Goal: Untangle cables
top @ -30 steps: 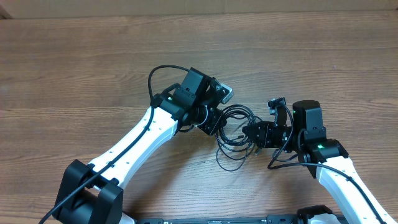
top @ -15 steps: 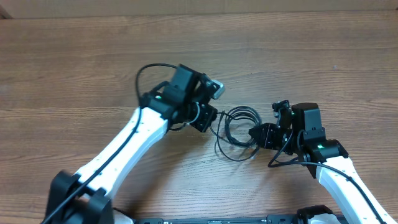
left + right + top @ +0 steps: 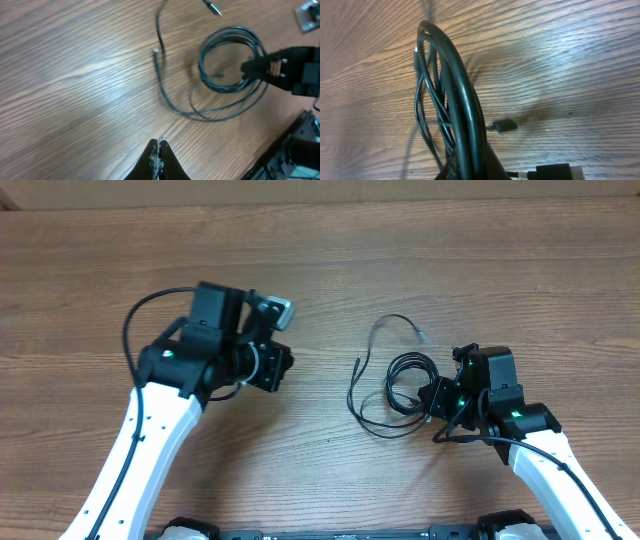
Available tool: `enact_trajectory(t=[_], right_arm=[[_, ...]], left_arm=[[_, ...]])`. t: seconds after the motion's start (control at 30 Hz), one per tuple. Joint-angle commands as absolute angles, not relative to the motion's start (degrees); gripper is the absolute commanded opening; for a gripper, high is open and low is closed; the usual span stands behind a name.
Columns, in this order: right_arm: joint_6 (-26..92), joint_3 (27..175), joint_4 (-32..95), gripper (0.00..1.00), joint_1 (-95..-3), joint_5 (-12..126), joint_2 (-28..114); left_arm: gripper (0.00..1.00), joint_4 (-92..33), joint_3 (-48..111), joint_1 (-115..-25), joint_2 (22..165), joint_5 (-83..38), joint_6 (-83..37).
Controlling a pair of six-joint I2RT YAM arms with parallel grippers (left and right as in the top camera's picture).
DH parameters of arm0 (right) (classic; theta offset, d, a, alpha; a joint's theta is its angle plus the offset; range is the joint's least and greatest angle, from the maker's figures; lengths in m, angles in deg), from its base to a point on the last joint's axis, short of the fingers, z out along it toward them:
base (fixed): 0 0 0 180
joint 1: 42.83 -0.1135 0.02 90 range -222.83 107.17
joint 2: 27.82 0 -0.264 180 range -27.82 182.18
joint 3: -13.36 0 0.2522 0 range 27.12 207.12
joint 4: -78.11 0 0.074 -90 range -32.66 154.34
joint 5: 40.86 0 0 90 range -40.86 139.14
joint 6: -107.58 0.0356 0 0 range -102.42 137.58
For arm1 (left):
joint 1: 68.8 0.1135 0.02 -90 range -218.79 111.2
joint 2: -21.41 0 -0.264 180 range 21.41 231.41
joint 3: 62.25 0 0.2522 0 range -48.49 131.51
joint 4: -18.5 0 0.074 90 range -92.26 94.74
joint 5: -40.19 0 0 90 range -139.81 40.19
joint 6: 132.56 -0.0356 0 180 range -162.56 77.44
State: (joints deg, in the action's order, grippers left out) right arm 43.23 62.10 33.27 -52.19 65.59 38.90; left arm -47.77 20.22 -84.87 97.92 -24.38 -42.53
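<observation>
Cables [image 3: 395, 388] lie on the table [image 3: 500, 260] at about 4 o'clock from its middle: a small coil with longer loops spilling toward 7 o'clock and one loose end arching up to a silver plug [image 3: 421, 335] at 12 o'clock of the coil. The right claw [image 3: 437, 396] is clamped on the coil's 4 o'clock edge, pinching several strands together. The left claw [image 3: 159, 150] sits well apart at 9 o'clock of the cables, jaws pressed together with nothing between them. The main risk is that the right claw holds the whole bundle rather than one strand, so any pull from the other side could cinch the loops into a tighter knot or drag everything across the wood. The empty left claw also has to open before it can take a strand, and a thin cord flat on the table is easy to miss. The right wrist view shows what the overhead cannot: strands crossing one another inside the loop, and a dark connector [image 3: 504, 125] lying beyond them. The left wrist view confirms its own jaws are empty.
</observation>
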Motion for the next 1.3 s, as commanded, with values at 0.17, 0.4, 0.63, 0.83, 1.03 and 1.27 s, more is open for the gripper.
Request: enact_trajectory(t=[0.17, 0.4, 0.63, 0.83, 1.03, 1.27], right_arm=[[42.5, 62.8, 34.1, 0.04, -52.2, 66.1, 38.8], [29.8, 62.8, 41.1, 0.04, -52.2, 92.7, 38.8], [22.2, 62.8, 47.2, 0.04, -52.2, 113.3, 38.8], [22.2, 62.8, 47.2, 0.04, -52.2, 113.3, 38.8], [22.2, 62.8, 47.2, 0.04, -52.2, 113.1, 38.8], [22.2, 62.8, 47.2, 0.04, -52.2, 113.1, 38.8]], left_arm=[[0.26, -48.1, 20.7, -81.2, 96.4, -24.3, -41.0], [0.38, -47.1, 20.7, -82.0, 96.5, -24.2, -40.7], [0.45, -47.0, 20.7, -82.0, 97.3, -21.1, -39.8], [0.54, -45.6, 20.7, -82.8, 98.8, -14.2, -41.5], [0.55, -43.7, 20.7, -86.9, 102.0, -9.0, -46.3], [0.56, -40.4, 20.7, -92.4, 105.1, -9.1, -47.8]])
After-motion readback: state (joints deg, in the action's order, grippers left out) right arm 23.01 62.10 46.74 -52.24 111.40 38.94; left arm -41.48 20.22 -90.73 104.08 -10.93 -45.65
